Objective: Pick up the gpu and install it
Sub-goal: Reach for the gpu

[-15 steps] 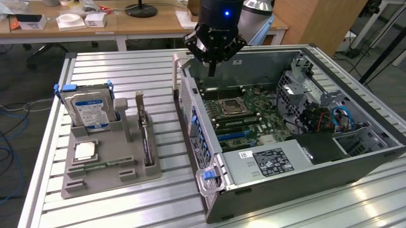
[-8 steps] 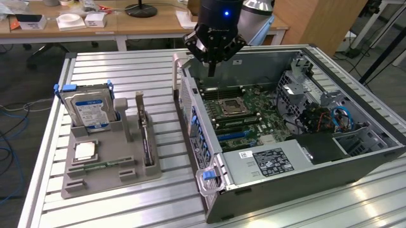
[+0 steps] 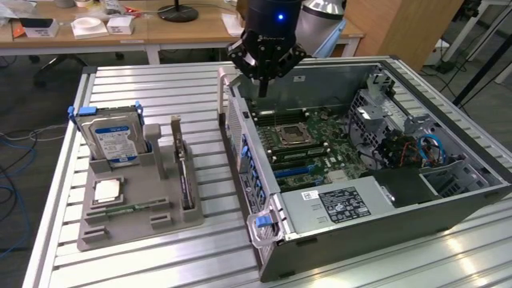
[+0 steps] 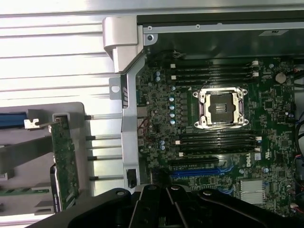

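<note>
The gpu (image 3: 186, 177), judged stiff, light and probably fragile, is best gripped along its top edge; the jaws are clenched empty.

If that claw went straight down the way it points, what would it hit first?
The gripper would probably meet the motherboard in the open computer case, near its rear wall; depth is unclear.
</note>
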